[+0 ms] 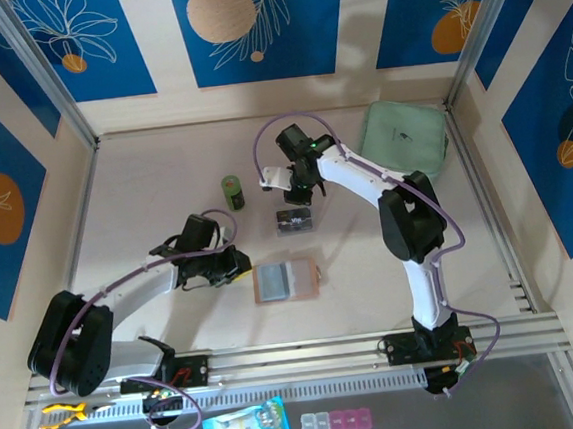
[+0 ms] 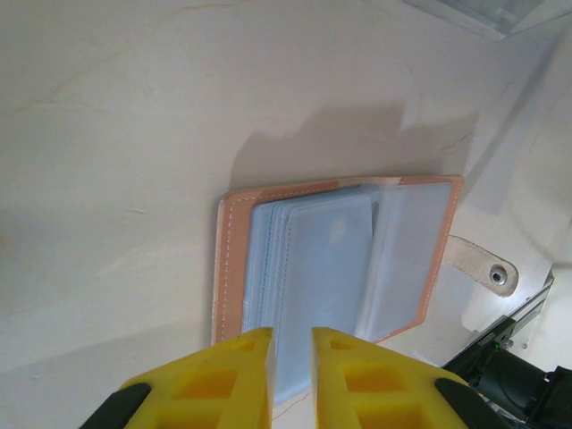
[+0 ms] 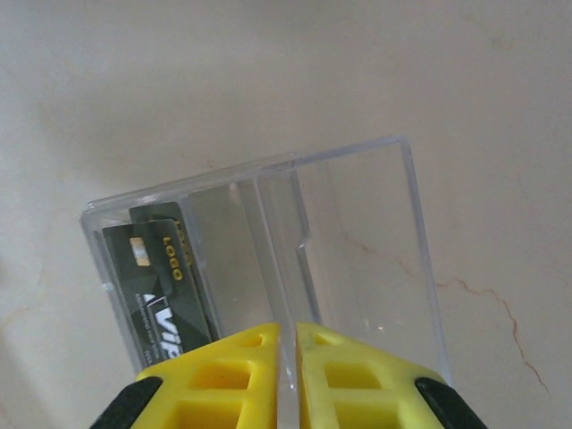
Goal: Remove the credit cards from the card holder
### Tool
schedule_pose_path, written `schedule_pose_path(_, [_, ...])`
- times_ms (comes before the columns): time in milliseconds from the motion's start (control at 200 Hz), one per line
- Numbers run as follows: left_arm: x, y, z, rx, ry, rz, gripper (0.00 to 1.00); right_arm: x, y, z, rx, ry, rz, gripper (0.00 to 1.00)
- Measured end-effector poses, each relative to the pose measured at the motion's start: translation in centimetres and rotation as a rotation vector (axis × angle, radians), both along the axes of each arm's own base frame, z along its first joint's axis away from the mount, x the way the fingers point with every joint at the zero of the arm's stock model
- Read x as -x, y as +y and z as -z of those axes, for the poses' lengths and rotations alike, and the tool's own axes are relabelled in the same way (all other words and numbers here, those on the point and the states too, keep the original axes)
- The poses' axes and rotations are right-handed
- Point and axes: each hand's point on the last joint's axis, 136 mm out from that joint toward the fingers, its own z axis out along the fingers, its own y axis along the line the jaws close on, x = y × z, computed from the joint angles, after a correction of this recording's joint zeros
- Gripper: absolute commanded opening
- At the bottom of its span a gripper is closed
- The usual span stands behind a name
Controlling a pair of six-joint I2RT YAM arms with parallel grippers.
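The left claw (image 2: 292,368) has its yellow fingers (image 2: 219,380) drawn almost together, leaving a thin slit. The small tan-pink leather card holder (image 2: 234,268) lies open and flat on the pale table (image 1: 163,175) at 12 o'clock of this claw in the left wrist view. The near edge of one of its pale bluish clear sleeves (image 2: 331,259) shows behind the slit, but the claw is above it and does not pinch it. I cannot tell whether the sleeves contain cards. The snap tab (image 2: 483,266) sticks out at 3 o'clock of the holder. In the top view the card holder (image 1: 285,280) sits just at 3 o'clock of the left claw (image 1: 239,269).

The right claw (image 3: 286,359) is likewise closed to a narrow gap, and the clear plastic box (image 3: 357,241) shows beyond that gap, below the claw, and is not gripped. Inside the box, at 10 o'clock of the claw in the right wrist view, a dark card (image 3: 156,286) with gold and white print lies flat.

From above, the clear plastic box (image 1: 295,220) is at 6 o'clock of the right claw (image 1: 303,198) and at 12 o'clock of the card holder, apart from it. A small dark green cylinder (image 1: 232,191) stands at 9 o'clock of the right claw. A larger mint-green case (image 1: 405,139) lies at 2 o'clock, well apart. Nothing lies between the holder and the box.
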Motion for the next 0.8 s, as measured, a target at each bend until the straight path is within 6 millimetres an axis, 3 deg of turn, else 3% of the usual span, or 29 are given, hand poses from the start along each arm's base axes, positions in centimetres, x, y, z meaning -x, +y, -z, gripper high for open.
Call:
schedule_pose_path(385, [0.0,0.0,0.0,0.0,0.0,0.0,0.19,0.7,-0.1,2.5,0.034,0.02,-0.015,0.34])
schedule_pose_path(800, [0.0,0.0,0.0,0.0,0.0,0.0,0.2,0.1,0.2,2.2,0.026,-0.008,0.003,0.35])
